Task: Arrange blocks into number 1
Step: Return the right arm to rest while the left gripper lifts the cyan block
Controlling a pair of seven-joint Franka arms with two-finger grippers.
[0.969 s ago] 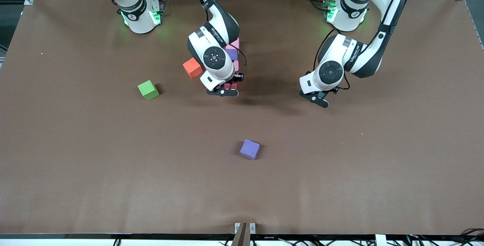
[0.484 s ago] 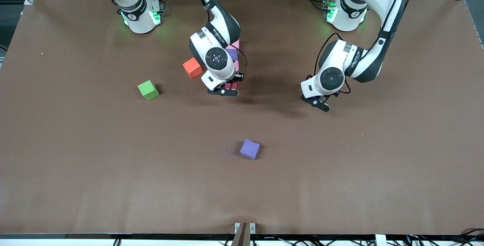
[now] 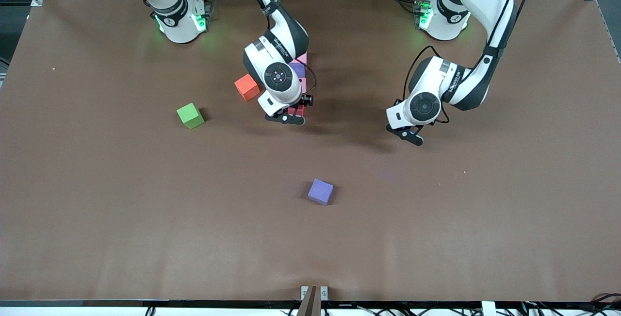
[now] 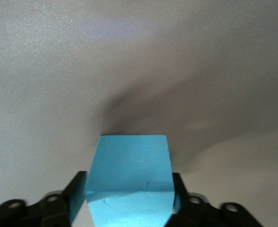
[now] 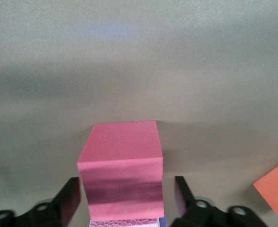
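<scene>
A column of blocks lies mid-table: pink (image 3: pixel 302 57), purple (image 3: pixel 297 69), pink (image 3: pixel 303 84), then a red block (image 3: pixel 296 110) at the end nearest the camera. My right gripper (image 3: pixel 286 118) stands open around that red block (image 5: pixel 122 163), its fingers (image 5: pixel 71 198) a little off the block's sides. My left gripper (image 3: pixel 411 137) hangs over bare table toward the left arm's end. It is closing around a light blue block (image 4: pixel 129 175), which is hidden in the front view. Lying loose are an orange block (image 3: pixel 247 87), a green block (image 3: pixel 190 115) and a second purple block (image 3: pixel 320 191).
The orange block (image 5: pixel 276 189) sits close beside the column, toward the right arm's end. Brown table surface (image 3: pixel 436 219) stretches between the column and the front edge, with only the loose purple block on it.
My left gripper has drifted slightly lower in the front view around the light blue block. The right gripper has stayed at the red block.
</scene>
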